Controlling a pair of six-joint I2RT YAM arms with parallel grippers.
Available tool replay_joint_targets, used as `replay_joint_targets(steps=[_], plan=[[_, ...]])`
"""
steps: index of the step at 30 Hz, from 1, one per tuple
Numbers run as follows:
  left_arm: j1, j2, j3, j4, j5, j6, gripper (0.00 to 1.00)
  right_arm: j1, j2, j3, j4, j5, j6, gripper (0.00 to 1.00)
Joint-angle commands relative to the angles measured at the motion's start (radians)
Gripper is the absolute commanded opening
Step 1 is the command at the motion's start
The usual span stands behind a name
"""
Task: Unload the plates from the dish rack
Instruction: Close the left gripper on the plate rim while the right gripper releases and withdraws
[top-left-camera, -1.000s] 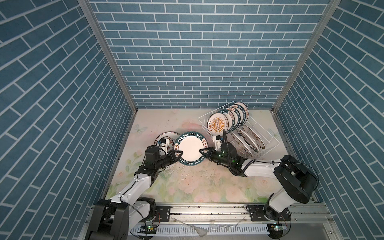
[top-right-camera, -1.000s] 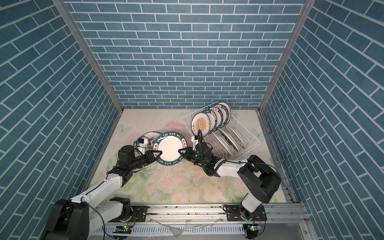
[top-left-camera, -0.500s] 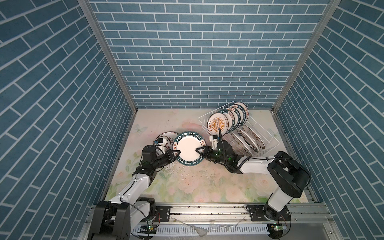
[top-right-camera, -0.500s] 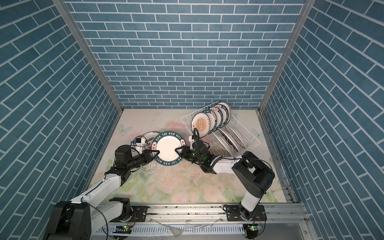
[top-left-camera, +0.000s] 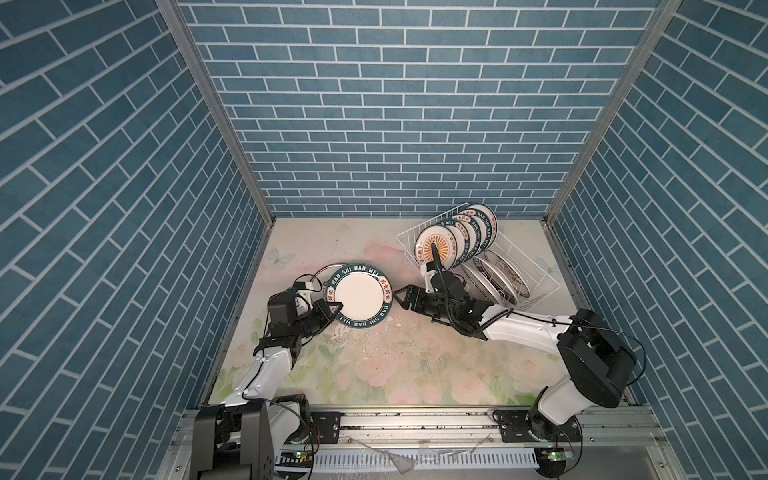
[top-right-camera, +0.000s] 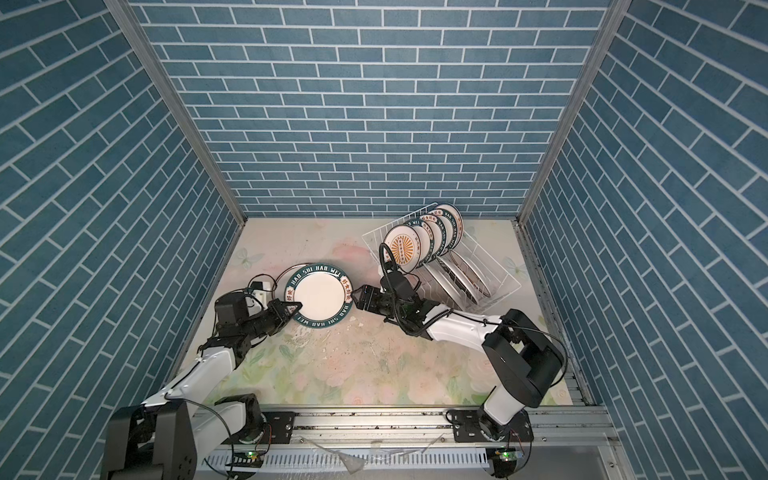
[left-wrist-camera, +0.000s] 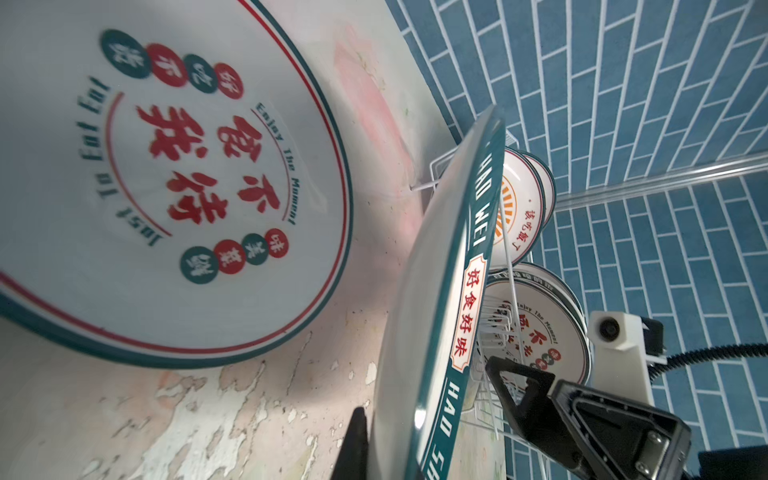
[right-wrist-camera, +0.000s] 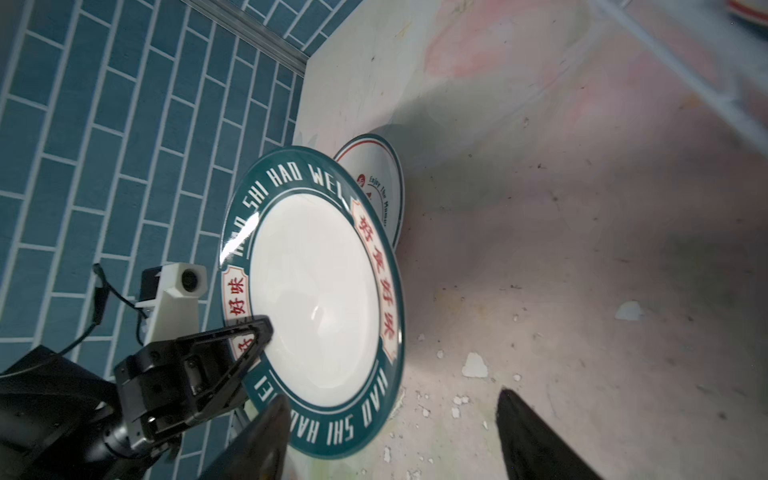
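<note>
**Green-rimmed plate gripped at left; rack part-filled at right**

**Green-rimmed plate** (top-left-camera: 358, 300): round, with a plain white centre. The dark green rim is lettered HAO SHI HAO WEI, with red characters in two pale panels. It sits left of centre in both top views (top-right-camera: 319, 297), well clear of the dish rack. It is tilted above the surface, and its far edge overlaps the red-character plate.

**Left claw** (top-left-camera: 334, 306): clamped together on the near-left rim of the green-rimmed plate. The right wrist view shows one finger (right-wrist-camera: 245, 340) lying across the lettered band.

**Right claw** (top-left-camera: 399, 298): jaws spread wide and empty. The tips sit just beside the plate's right rim. Whether they touch it cannot be told.

**Red-character plate** (left-wrist-camera: 166, 187): lies flat and face up on the surface, with a thin red and green edge line. It is partly covered by the green-rimmed plate, so only a sliver shows in a top view (top-left-camera: 328, 271).

**Dish rack** (top-left-camera: 536, 272): white wire, at the back right of the surface and set at an angle.
- An upright row of about five plates, fronted by the sunburst plate (top-left-camera: 434, 249).
- A second row of leaning plates (top-left-camera: 494, 276) nearer the right arm; the count is unclear.

**Surface** (top-left-camera: 374, 365): pale floral print, with the finish flaking near the green-rimmed plate.
</note>
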Motion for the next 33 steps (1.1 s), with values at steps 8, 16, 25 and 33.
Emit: replay_joint_targets(steps=[8, 16, 25, 33], plan=[[0.050, 0.048, 0.161, -0.082, -0.125, 0.053, 0.00, 0.113, -0.062, 0.153, -0.515, 0.280, -0.264, 0.99], [0.085, 0.192, 0.214, -0.077, -0.184, 0.077, 0.00, 0.133, -0.091, 0.136, -0.597, 0.389, -0.299, 0.99], [0.093, 0.344, 0.250, -0.007, -0.185, 0.066, 0.00, 0.134, -0.111, 0.107, -0.596, 0.371, -0.323, 0.99], [0.107, 0.383, 0.258, -0.017, -0.177, 0.066, 0.05, 0.134, -0.123, 0.088, -0.583, 0.345, -0.335, 0.99]])
